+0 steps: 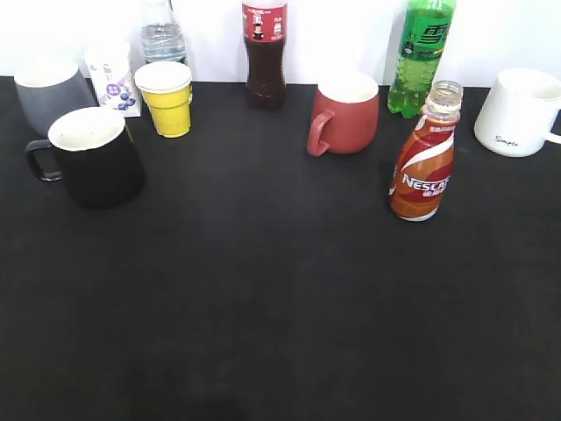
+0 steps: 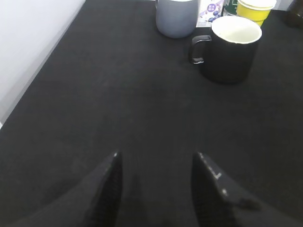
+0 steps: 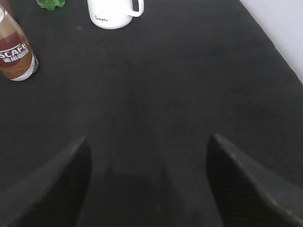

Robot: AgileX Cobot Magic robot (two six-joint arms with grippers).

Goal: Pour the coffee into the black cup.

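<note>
The coffee (image 1: 424,167) stands upright and uncapped at the table's (image 1: 280,307) right, near the red-brown mug (image 1: 346,114); the black cup (image 1: 92,158) sits far left. Both the left gripper (image 2: 156,161) and right gripper (image 3: 147,142) hang spread and empty above the cloth.

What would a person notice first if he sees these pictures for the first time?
Probably the orange-red coffee bottle, standing uncapped and alone on the right of the dark table, in front of the green soda bottle. Next, the black cup at the far left, its white inside showing, just in front of the grey mug. Both the left gripper and the right gripper hang open and empty over bare tabletop.
</note>
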